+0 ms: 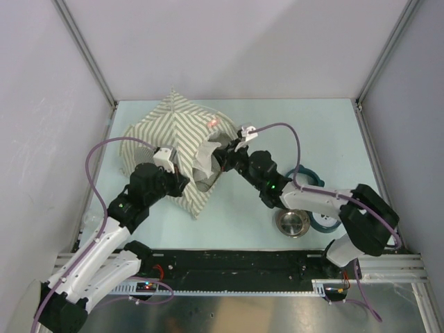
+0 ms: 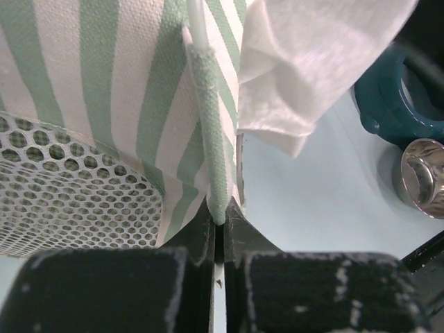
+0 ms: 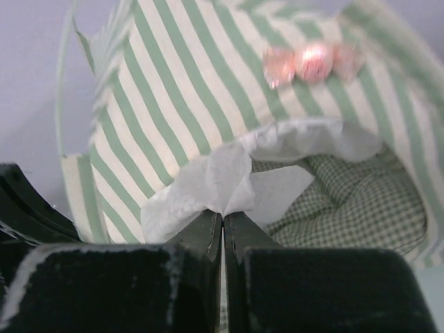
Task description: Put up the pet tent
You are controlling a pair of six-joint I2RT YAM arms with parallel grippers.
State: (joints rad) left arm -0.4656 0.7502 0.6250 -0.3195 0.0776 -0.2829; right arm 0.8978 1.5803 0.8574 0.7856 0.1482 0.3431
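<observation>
Left gripper (image 2: 218,220) is clenched, jaws pinched tight on a padded green-striped fabric seam (image 2: 208,125) at the front edge of the large olive-green and white striped fabric pet tent (image 1: 173,128). Likely pinning that edge so the tent doesn't slide or fold while the other arm works. A thin white rod (image 2: 196,21) comes out of the top of the seam, probably a frame pole. The grey honeycomb mesh window (image 2: 69,194) sits just left of the pinched seam.

Right gripper (image 3: 222,216) is clenched too, grasping a bunched corner of the sheer white flap (image 3: 208,180) at the tent's doorway. My read: it holds the flap so it can draw it out and down over the open entrance. Beyond it, a small pink-red mark (image 3: 312,62) sits above the opening, and a green-and-white checked cushion (image 3: 347,201) lies inside the tent.

The tent stands on the far-left part of the pale blue surface (image 1: 326,132), between the two arms, doorway facing the right arm. It's mostly up, though the near side looks slack, so I'd say the setup is not finished.

Off to the right, well apart from the tent, are a round shiny steel bowl (image 1: 293,222) and a dark teal ring-shaped object (image 2: 388,104). Neither is touched.
</observation>
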